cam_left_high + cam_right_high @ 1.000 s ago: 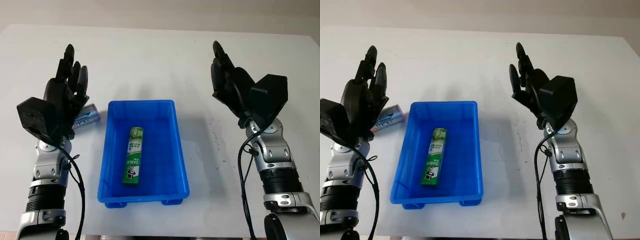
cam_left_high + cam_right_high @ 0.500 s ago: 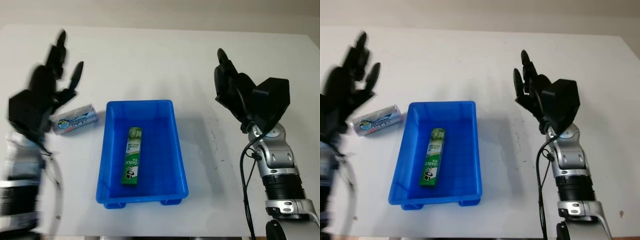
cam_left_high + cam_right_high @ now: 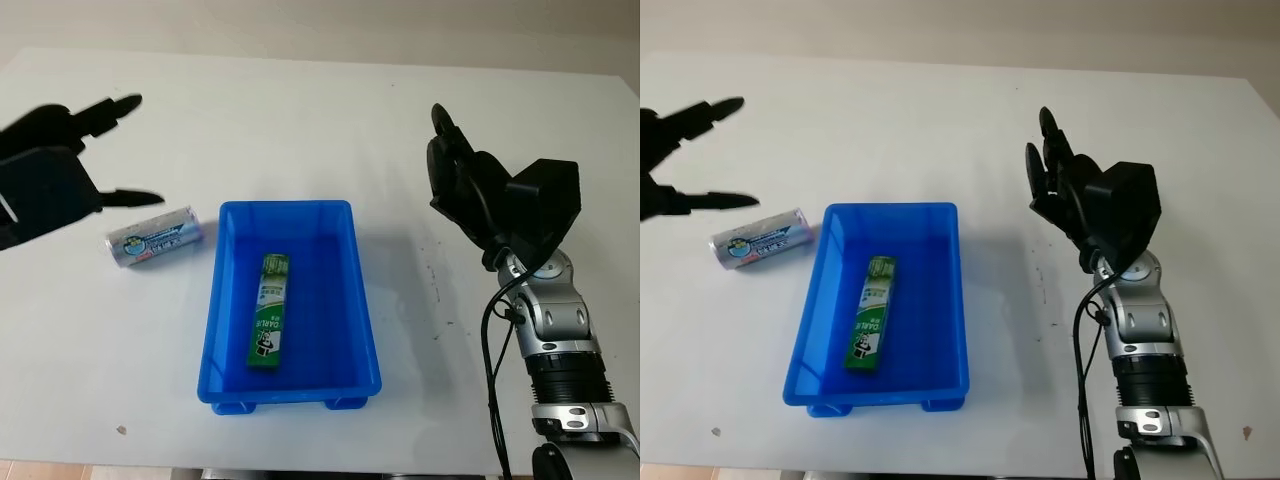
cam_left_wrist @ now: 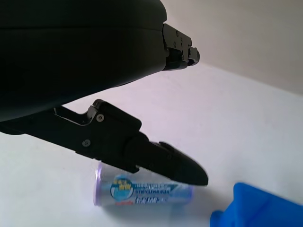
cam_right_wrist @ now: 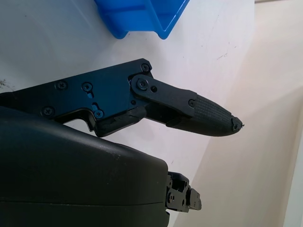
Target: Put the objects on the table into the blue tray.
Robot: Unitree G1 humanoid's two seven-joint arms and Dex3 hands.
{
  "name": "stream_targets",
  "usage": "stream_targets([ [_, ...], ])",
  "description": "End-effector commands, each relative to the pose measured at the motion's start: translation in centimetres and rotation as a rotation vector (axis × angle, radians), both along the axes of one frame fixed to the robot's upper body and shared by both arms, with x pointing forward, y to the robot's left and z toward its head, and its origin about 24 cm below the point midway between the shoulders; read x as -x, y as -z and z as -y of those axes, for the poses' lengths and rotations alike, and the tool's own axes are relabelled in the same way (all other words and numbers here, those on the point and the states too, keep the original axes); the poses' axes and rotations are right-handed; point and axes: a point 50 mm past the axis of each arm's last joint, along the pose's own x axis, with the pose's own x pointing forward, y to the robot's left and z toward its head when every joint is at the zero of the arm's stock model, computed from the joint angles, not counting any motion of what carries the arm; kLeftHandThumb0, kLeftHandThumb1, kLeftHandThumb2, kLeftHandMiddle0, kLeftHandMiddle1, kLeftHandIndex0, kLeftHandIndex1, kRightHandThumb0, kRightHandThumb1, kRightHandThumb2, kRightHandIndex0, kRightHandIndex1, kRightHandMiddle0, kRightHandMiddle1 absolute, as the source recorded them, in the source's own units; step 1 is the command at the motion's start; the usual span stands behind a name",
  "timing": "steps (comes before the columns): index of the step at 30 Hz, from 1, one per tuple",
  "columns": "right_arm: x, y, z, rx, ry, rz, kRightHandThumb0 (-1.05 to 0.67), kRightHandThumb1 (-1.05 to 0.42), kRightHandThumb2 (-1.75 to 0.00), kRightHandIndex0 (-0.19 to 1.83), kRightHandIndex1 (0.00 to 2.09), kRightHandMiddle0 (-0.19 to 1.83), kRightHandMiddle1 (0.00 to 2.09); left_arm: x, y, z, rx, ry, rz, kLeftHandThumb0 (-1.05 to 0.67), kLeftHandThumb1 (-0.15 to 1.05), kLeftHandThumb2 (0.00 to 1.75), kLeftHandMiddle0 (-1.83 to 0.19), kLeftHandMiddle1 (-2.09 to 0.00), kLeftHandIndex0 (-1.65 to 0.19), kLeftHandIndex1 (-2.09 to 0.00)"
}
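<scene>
The blue tray (image 3: 345,250) stands at the table's middle with a green toothpaste box (image 3: 269,311) lying lengthwise inside it. A silver-lilac can (image 3: 154,237) lies on its side on the table just left of the tray, also visible as the can (image 4: 142,194) in the left wrist view. My left hand (image 3: 110,145) hovers open above and to the left of the can, holding nothing. My right hand (image 3: 452,165) is raised open to the right of the tray, empty.
The white table (image 3: 300,120) stretches bare behind the tray. A small dark speck (image 3: 121,431) lies near the front left edge. A black cable (image 3: 490,370) runs along my right forearm.
My left hand has swung away to the left and turned, uncovering the whole can. The right hand has barely shifted. The can and the tray have not moved.
</scene>
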Motion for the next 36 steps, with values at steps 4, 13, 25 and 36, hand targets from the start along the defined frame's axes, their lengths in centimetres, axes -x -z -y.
stream_targets([
  [4,0.0,-0.5,0.1,-0.008,0.002,0.021,-0.71,-1.05,-0.76,-0.19,0.0,-0.19,0.0,-1.5,2.4,0.0,-0.04,0.011,-0.059,-0.66,0.89,0.05,-0.11,-0.06,-0.09,-0.05],
  [13,0.2,-0.5,0.4,0.0,0.01,0.02,-0.72,-1.05,-0.74,-0.19,0.0,-0.19,0.0,-3.4,6.1,0.3,-0.097,-0.027,-0.167,-0.56,0.86,0.05,-0.18,-0.1,-0.08,-0.05],
  [25,0.0,-0.8,0.5,-0.001,-0.006,0.024,-0.72,-1.05,-0.75,-0.19,0.0,-0.19,0.0,-3.7,7.2,1.9,-0.35,-0.115,-0.198,-0.5,0.96,0.06,-0.07,-1.89,-0.3,-0.91],
  [36,-0.3,-0.7,0.4,-0.013,-0.035,0.031,-0.73,-1.05,-0.72,-0.19,0.0,-0.19,0.0,-3.5,7.5,3.5,-0.543,-0.119,-0.041,-0.45,1.05,0.33,-0.74,-2.09,-0.06,-2.09],
])
